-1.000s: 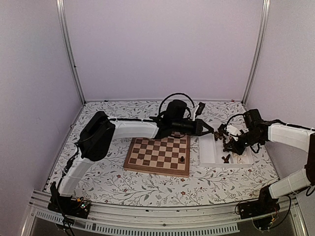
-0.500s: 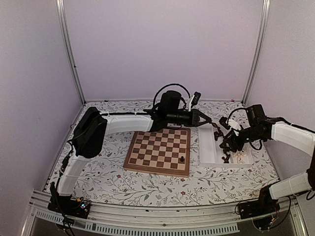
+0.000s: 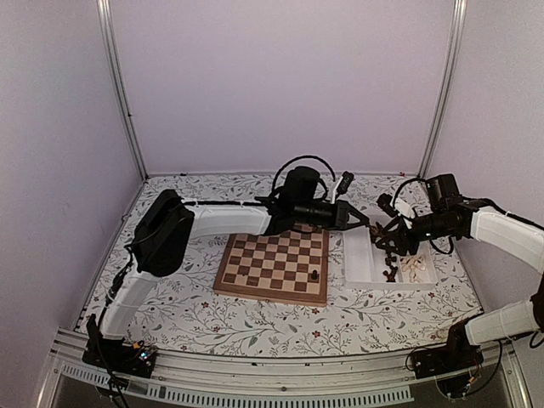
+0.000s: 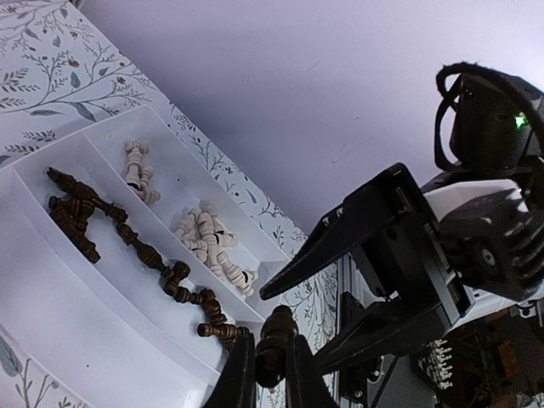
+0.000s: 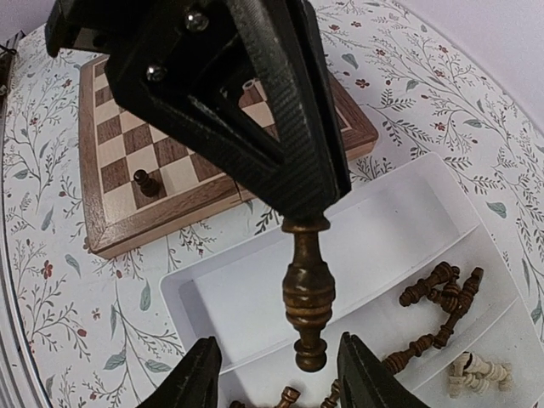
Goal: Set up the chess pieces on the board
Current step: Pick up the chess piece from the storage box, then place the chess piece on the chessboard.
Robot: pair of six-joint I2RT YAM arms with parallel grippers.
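Chess piece (image 5: 306, 293), dark brown, glossy, turned, in left tool (image 5: 304, 211)

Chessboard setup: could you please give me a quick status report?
Left gripper shut on dark brown turned wooden chess piece above white compartment tray. Right gripper open, jaws either side of it. Checked wooden board: one small dark piece standing.

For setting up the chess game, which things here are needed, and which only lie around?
Needed: square wooden chequered chessboard; dark brown turned chess pieces, one in left hand; cream-white turned chess pieces.
Only around: white plastic compartment tray; floral-patterned table cover.
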